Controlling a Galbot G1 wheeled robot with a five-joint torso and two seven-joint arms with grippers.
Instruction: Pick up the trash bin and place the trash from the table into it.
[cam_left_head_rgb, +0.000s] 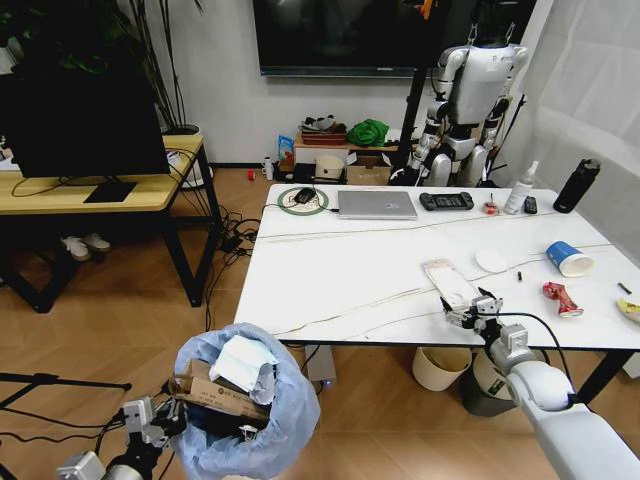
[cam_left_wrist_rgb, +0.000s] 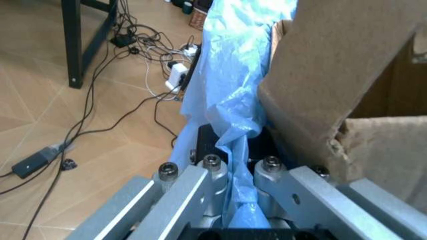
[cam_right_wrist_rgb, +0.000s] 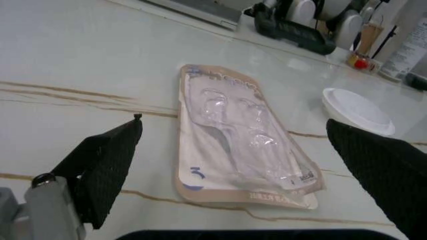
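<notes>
A head camera looks down on a large white marble-look bench with thin tan veins (cam_left_head_rgb: 350, 270). At about seven o'clock, below the bench's near left corner, the left gripper (cam_left_head_rgb: 160, 420) holds a small round trash bin lined with a puffy light-blue plastic bag (cam_left_head_rgb: 270, 425) off the wooden floor. The left wrist view shows its metal fingers (cam_left_wrist_rgb: 200, 182) pinched tight on a fold of the blue bag at the bin's rim. A torn brown cardboard box (cam_left_head_rgb: 215, 392) and crumpled white paper (cam_left_head_rgb: 243, 362) already sit in the bin.

At about four o'clock, the right gripper (cam_left_head_rgb: 468, 310) hovers at the bench's near edge. Its black textured fingers (cam_right_wrist_rgb: 107, 160) are spread wide and hold nothing. Between and just beyond them lies a flat clear plastic pack on a tan card (cam_right_wrist_rgb: 243, 140), flat on the bench top. A blue paper cup (cam_left_head_rgb: 568, 258) and a crushed red can (cam_left_head_rgb: 562, 298) lie further towards three o'clock, with a white lid (cam_left_head_rgb: 491, 261) near the pack.

The step in hand appears to be grasping the pack. Because it lies flat and thin, the fingers would likely do best to come down low across its narrow width, or catch its near edge, closing firmly enough not to slip on the smooth plastic. The bin should stay steady near the bench edge.
</notes>
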